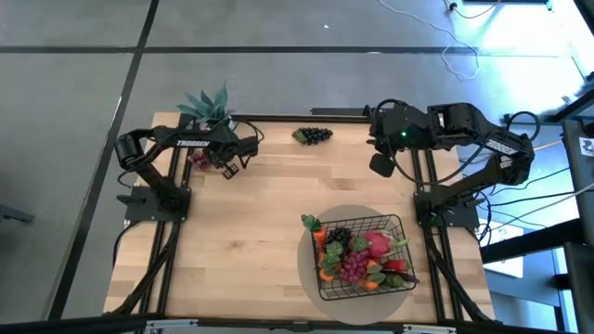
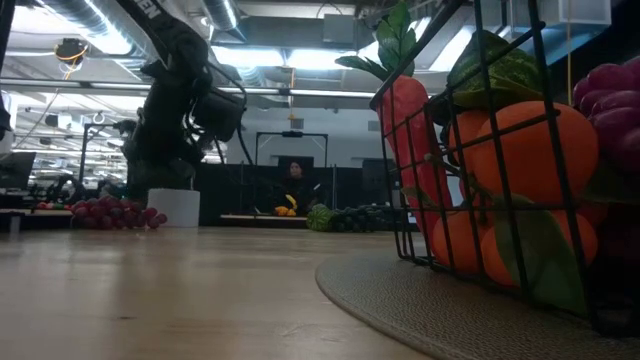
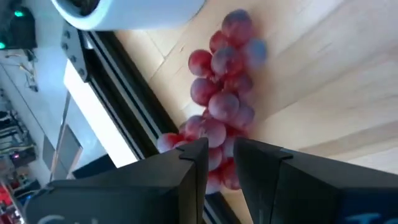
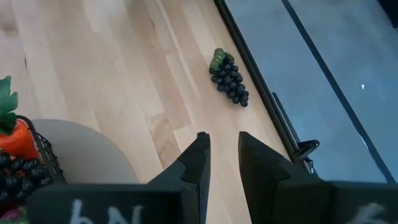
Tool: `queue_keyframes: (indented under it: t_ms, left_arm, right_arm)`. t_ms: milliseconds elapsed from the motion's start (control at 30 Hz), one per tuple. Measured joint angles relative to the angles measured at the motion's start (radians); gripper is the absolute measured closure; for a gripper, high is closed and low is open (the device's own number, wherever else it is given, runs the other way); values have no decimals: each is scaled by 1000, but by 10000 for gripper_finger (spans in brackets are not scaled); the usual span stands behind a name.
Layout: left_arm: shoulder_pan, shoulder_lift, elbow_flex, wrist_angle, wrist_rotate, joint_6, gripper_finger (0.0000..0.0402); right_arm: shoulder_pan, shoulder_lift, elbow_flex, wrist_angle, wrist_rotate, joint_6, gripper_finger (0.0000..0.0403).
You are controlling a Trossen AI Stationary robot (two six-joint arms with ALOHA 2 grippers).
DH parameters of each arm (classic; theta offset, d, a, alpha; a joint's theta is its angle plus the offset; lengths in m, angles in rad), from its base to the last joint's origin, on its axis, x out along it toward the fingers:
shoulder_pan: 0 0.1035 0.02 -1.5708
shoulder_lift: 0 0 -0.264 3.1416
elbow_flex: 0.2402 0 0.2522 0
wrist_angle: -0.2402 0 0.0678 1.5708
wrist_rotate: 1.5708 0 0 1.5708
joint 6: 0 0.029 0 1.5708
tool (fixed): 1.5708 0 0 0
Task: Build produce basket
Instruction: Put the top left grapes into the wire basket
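Left gripper (image 3: 221, 152) hangs over red grapes (image 3: 221, 93) at the far-left table edge, jaws narrowly parted, nothing held. Risk: grapes nudged off the edge. Basket (image 1: 364, 257) sits near-right.

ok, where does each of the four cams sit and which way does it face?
High: above the table, looking straight down; both arms show, with the basket on its round mat.
Low: at tabletop height, looking level across at the room; basket close, one dark arm behind the red grapes.
Left wrist: on the left arm, facing down at the red grapes; left gripper just above them.
Right wrist: on the right arm, facing the dark grapes; right gripper shows.
Shared: high and right wrist both show the dark grapes.
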Motion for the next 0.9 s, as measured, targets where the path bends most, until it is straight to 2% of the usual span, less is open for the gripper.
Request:
queue_keyframes:
  t_ms: [667,900]
  left_arm:
    - [66,2,-64,81,2,-19,333]
    - [68,2,-69,84,3,33,342]
  right_arm:
    - [0,0,0,0,-29,-4,334]
    - [0,0,0,0,-28,-4,334]
